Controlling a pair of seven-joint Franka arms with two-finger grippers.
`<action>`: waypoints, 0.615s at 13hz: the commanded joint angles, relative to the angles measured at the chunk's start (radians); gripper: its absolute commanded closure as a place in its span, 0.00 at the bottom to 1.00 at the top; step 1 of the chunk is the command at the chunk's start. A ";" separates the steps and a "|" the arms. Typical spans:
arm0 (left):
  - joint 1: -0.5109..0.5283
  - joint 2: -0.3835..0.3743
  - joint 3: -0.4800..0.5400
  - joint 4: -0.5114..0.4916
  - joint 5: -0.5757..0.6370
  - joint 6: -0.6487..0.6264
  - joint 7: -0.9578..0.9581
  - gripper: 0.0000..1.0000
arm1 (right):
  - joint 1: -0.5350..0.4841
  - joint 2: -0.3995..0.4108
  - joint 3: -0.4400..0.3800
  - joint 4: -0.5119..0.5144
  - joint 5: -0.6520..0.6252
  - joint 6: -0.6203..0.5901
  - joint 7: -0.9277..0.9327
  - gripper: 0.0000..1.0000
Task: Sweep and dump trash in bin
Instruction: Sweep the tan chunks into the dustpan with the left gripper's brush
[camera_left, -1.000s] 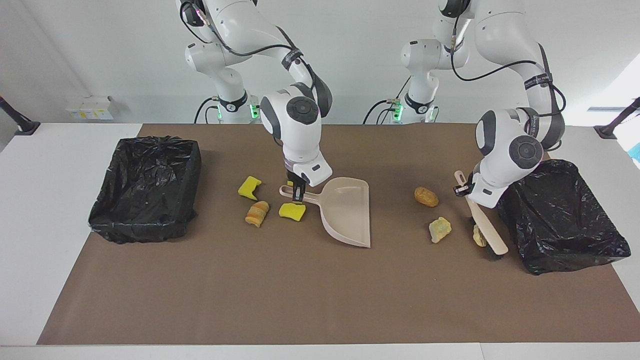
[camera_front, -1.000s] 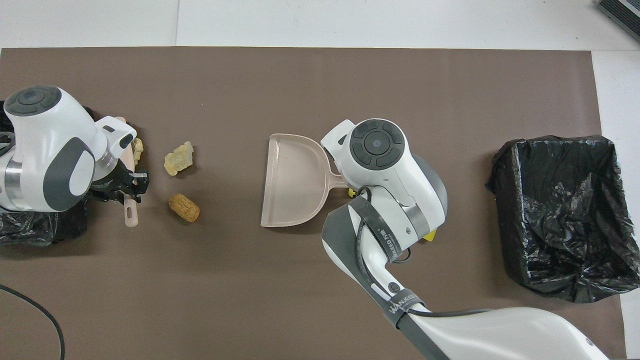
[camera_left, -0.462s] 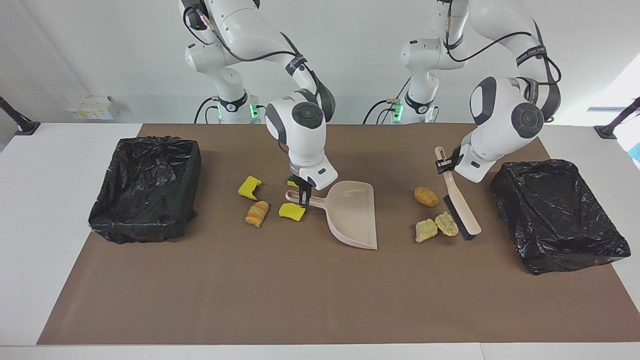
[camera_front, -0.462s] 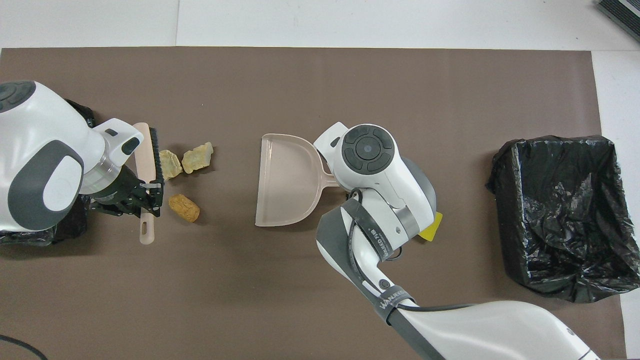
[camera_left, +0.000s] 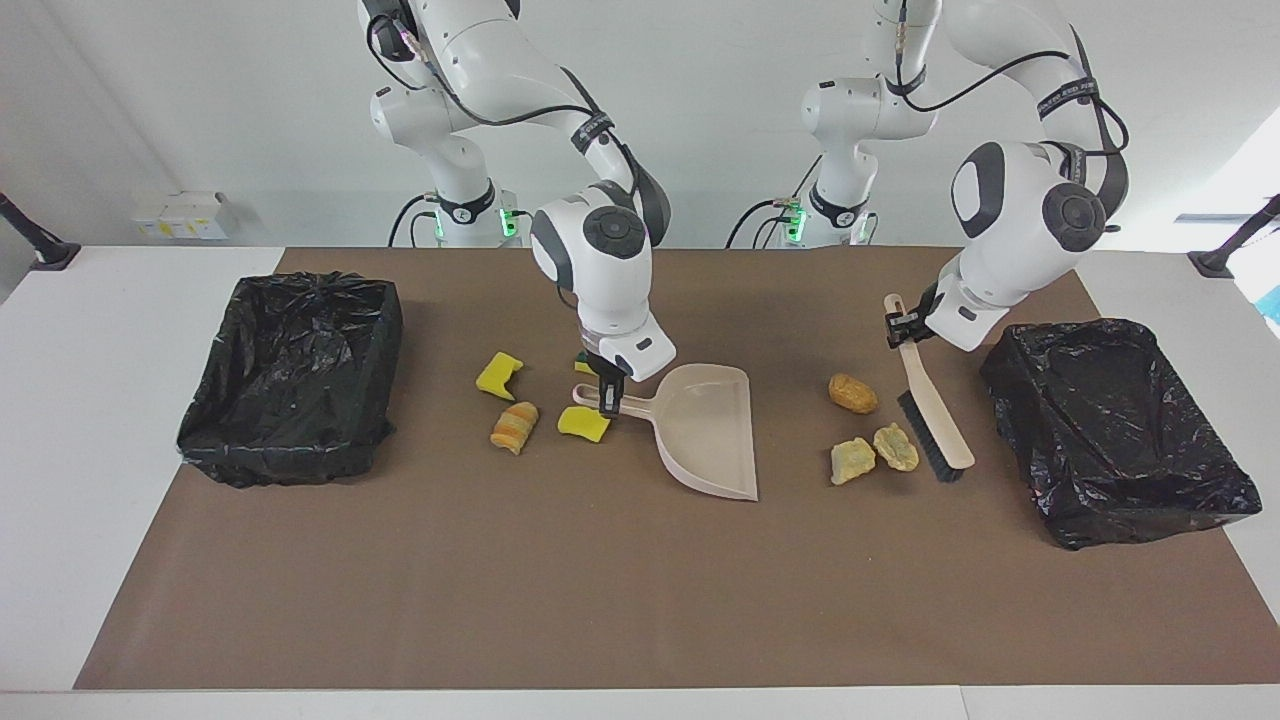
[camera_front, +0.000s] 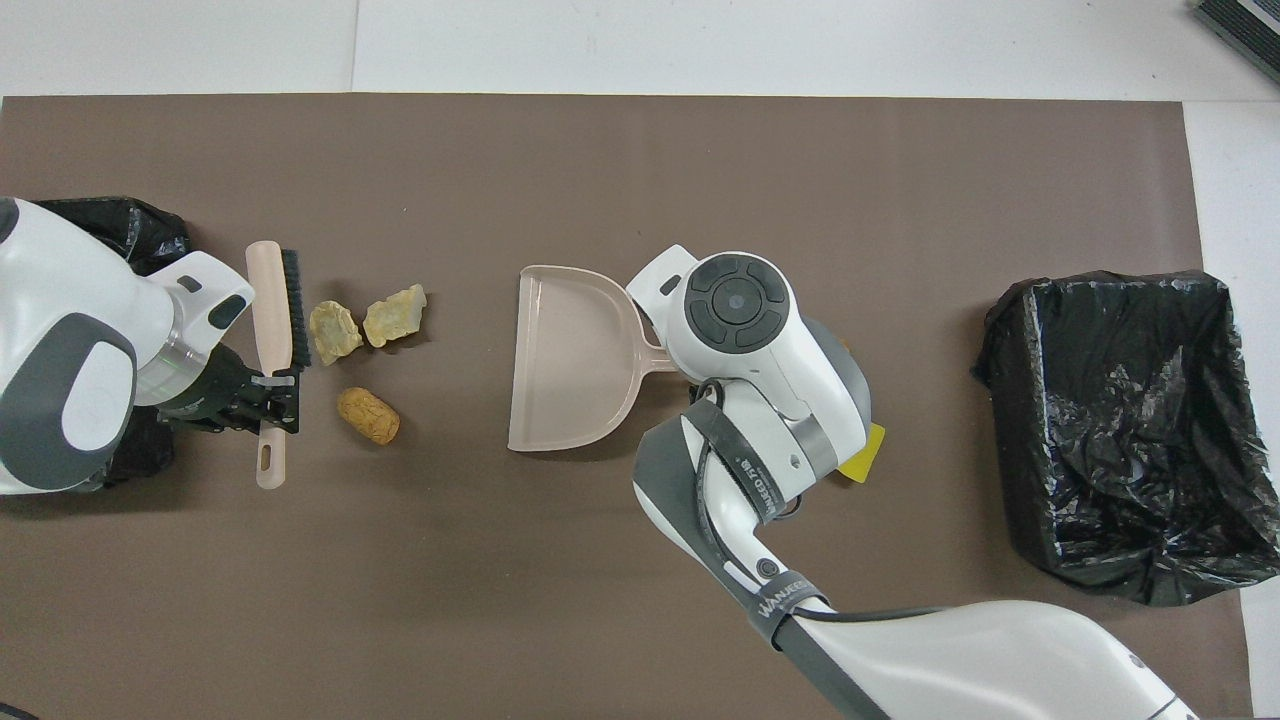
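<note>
Two bins (camera_left: 290, 380) (camera_left: 1120, 430) are set at the mat's ends, at 9 and 3 o'clock in the facing view. The dustpan (camera_left: 710, 430) is held flat at the centre, its handle clamped by the right gripper (camera_left: 610, 395). The brush (camera_left: 930, 400) is gripped at its handle by the left gripper (camera_left: 905, 325), bristles down at 3 o'clock of two crumbly lumps (camera_left: 853, 460) (camera_left: 896, 447); a third lump (camera_left: 852, 393) lies at their 12 o'clock. Sponge pieces (camera_left: 498, 375) (camera_left: 584, 424) and a striped chunk (camera_left: 514, 426) lie at 9 o'clock of the pan handle. Sweeping appears under way: next, the lumps would need pushing toward the pan's open lip, which faces them.
</note>
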 joint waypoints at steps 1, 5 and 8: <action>0.008 -0.026 -0.004 -0.093 0.010 0.079 -0.002 1.00 | 0.007 0.013 0.002 -0.010 0.000 0.038 -0.017 1.00; -0.078 -0.057 -0.007 -0.188 0.010 0.145 -0.085 1.00 | 0.008 0.018 0.002 -0.010 0.000 0.046 -0.014 1.00; -0.159 -0.054 -0.011 -0.194 -0.004 0.157 -0.157 1.00 | 0.025 0.031 0.002 -0.010 0.000 0.065 0.012 1.00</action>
